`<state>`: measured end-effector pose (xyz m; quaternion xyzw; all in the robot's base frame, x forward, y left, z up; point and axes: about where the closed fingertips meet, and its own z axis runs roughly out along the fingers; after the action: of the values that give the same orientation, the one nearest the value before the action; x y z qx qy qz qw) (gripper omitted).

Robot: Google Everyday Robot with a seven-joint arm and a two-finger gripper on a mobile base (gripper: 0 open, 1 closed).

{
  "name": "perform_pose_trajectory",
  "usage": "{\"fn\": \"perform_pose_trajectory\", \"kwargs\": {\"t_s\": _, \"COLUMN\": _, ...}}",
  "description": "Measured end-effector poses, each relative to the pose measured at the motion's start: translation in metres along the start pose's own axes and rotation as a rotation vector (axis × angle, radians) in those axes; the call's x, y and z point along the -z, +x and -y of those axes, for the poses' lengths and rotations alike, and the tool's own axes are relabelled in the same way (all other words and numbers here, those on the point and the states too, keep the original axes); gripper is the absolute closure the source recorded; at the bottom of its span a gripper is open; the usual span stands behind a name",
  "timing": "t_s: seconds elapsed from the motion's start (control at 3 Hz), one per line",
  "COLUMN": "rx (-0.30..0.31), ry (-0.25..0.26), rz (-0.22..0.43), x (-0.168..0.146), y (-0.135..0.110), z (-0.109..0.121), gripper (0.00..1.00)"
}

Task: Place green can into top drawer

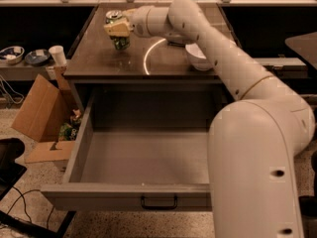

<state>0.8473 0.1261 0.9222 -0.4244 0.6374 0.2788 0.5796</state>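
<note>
Your hand (119,29) pinches the green can (120,43) at the left part of the desk (99,66), well behind its front edge, and the top drawer (143,155) below stands wide open.

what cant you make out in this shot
- green can: in the camera view the hand, over the countertop's far left, covers its middle; markings too small to read.
- top drawer: right side hidden behind the robot's arm.
- white bowl: partly behind the arm.

Gripper (118,29) clasps green can (120,44) just above the tabletop (99,66), back left — top drawer (99,197) open below, nearer.
</note>
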Motion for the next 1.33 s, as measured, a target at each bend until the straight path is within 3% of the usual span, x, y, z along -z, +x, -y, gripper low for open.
{"fn": "perform_pose_trajectory", "kwargs": {"t_s": 0.33, "rx": 0.068, "ry": 0.047, "rz": -0.035, "x": 0.046, "y": -0.033, "z": -0.006, "gripper": 1.00}}
{"fn": "perform_pose_trajectory", "kwargs": {"t_s": 0.67, "rx": 0.084, "ry": 0.072, "rz": -0.066, "x": 0.096, "y": -0.054, "z": -0.037, "gripper": 1.00}}
{"fn": "perform_pose_trajectory", "kwargs": {"t_s": 1.0, "rx": 0.019, "ry": 0.057, "rz": -0.100, "x": 0.133, "y": -0.026, "z": -0.076, "gripper": 1.00}}
{"fn": "perform_pose_trajectory", "kwargs": {"t_s": 1.33, "rx": -0.101, "ry": -0.032, "rz": -0.122, "x": 0.160, "y": 0.044, "z": -0.130, "gripper": 1.00}}
